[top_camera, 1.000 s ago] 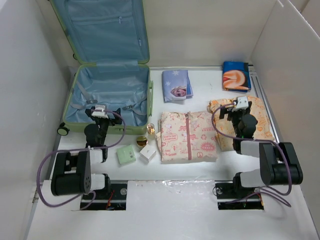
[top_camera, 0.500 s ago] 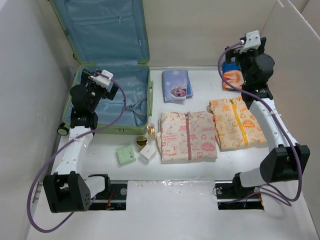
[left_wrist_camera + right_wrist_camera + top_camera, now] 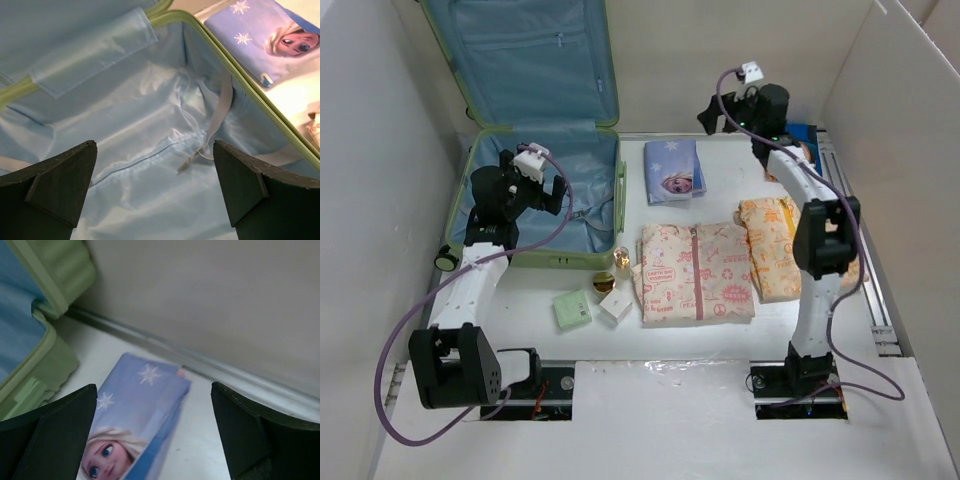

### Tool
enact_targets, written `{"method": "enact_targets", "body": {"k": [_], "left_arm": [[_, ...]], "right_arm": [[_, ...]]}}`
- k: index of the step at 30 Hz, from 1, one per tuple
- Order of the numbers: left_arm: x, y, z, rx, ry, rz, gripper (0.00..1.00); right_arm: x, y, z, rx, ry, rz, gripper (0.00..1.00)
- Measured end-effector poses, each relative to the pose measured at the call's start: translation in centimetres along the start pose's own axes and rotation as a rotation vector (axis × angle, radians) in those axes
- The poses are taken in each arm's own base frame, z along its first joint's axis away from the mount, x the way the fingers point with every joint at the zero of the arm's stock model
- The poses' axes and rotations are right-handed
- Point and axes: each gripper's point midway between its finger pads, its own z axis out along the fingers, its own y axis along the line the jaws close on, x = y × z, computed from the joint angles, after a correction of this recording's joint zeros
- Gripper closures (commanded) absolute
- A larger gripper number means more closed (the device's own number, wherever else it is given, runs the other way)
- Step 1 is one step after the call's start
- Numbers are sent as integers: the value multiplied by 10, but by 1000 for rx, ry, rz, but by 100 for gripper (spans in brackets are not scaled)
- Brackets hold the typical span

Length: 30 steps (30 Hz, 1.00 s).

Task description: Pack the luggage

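Note:
The light green suitcase [image 3: 620, 205] lies open at the back left, its blue-lined lid up against the wall. Its lining [image 3: 150, 165] holds only loose straps. My left gripper [image 3: 555, 190] hangs open and empty over the suitcase's base; in the left wrist view [image 3: 155, 190] the lining shows between its fingers. My right gripper [image 3: 713, 115] is open and empty, raised at the back wall above a folded blue cloth with a cartoon girl's face [image 3: 673, 170]. That cloth [image 3: 135, 415] shows between the right fingers, and it also shows in the left wrist view [image 3: 265, 35].
A folded pink patterned garment [image 3: 693, 272] and an orange one [image 3: 770, 245] lie in the middle. A blue and orange folded item [image 3: 807, 140] is at the back right. A green packet [image 3: 572, 309], a white box [image 3: 614, 305] and two small round jars [image 3: 621, 259] sit near the suitcase's front.
My right arm has swung left from the back right corner to above the blue cloth. My left gripper has shifted a little toward the back and right over the suitcase's base.

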Motion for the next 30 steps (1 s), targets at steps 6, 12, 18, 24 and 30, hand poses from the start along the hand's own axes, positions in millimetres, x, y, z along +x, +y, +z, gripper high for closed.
{"method": "enact_targets", "body": {"k": [6, 12, 18, 24, 30], "left_arm": [[6, -7, 0, 28, 19, -28, 0], [7, -10, 0, 46, 23, -42, 0], [13, -13, 3, 60, 37, -54, 0], [15, -14, 4, 68, 40, -61, 0], [16, -15, 5, 75, 43, -67, 0]], "right_arm": [[133, 26, 49, -13, 259, 277, 0], [204, 29, 59, 91, 441, 396, 3], [228, 21, 45, 195, 522, 443, 4], [231, 20, 37, 236, 546, 441, 21], [236, 40, 36, 167, 581, 471, 78]]}}
